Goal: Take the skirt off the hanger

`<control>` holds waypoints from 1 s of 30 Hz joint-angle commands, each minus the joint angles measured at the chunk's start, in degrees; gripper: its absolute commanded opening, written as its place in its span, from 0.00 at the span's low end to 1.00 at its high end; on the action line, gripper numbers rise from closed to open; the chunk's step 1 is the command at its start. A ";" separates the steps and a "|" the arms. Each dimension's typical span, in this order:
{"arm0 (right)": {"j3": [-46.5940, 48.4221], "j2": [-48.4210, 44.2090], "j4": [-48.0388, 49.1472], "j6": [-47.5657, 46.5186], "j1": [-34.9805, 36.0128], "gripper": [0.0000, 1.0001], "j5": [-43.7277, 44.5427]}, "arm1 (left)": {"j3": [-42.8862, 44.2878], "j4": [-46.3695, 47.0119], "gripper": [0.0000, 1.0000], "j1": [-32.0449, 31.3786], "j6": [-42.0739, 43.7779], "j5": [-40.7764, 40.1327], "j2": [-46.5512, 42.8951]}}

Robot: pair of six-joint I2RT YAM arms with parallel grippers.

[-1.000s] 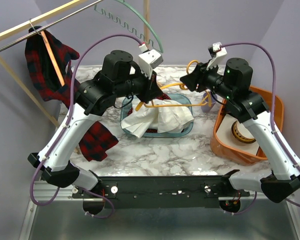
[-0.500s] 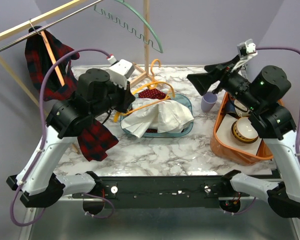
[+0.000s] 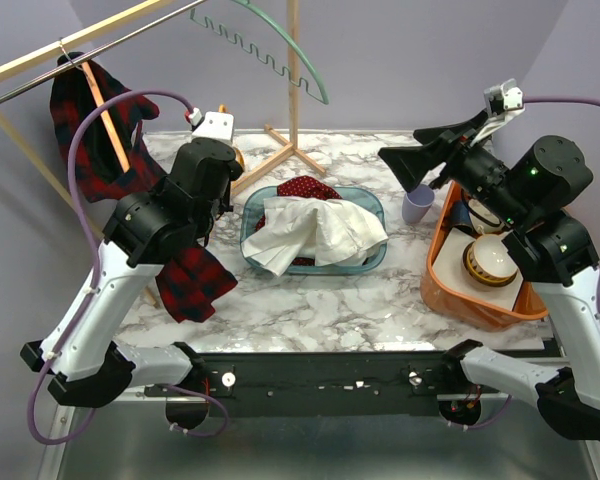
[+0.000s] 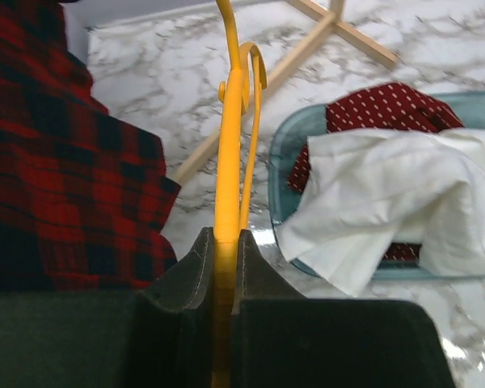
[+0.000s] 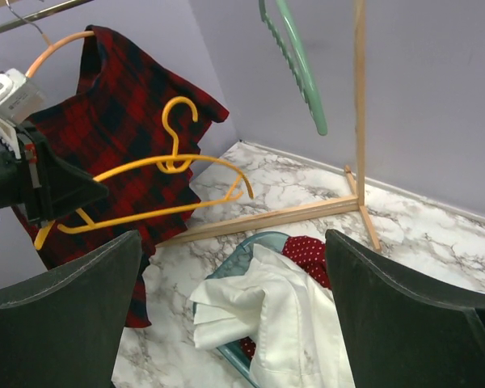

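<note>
Top external view: the central teal bin [image 3: 366, 262] holds a white skirt [image 3: 315, 230] over red dotted cloth [image 3: 302, 188]; the orange basket [image 3: 448, 292], right, holds bowls [image 3: 490, 258]. Left jaws clamp the yellow hanger [image 4: 229, 162]; right jaws gape empty.

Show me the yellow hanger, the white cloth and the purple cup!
yellow hanger [image 4: 228, 162], left wrist view, on its long straight bar.
white cloth [image 3: 320, 232], top view, middle of the crumpled folds.
purple cup [image 3: 417, 207], top view, on its side wall.
</note>
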 commanded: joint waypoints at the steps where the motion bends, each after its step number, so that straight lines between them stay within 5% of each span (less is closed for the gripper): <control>1: 0.07 0.44 0.18 -0.39 -0.19 1.00 1.17 | 1.42 11.76 0.00 -0.27 2.68 -16.13 -1.35; 8: 4.29 3.16 -2.11 -1.18 -0.19 1.00 1.52 | 3.69 31.37 0.00 -0.36 15.25 -20.37 -2.23; 14: 5.87 4.31 -2.37 -1.01 -0.19 1.00 1.61 | 4.77 32.52 0.00 -0.36 16.66 -17.55 -0.47; 23: 7.80 5.98 -3.43 -1.01 -0.19 1.00 0.20 | 3.27 44.63 0.00 -0.36 26.57 -29.29 4.44; 30: 12.29 6.68 -3.96 0.05 -0.28 1.00 -1.20 | 2.03 46.76 0.00 -0.19 25.02 -31.97 9.01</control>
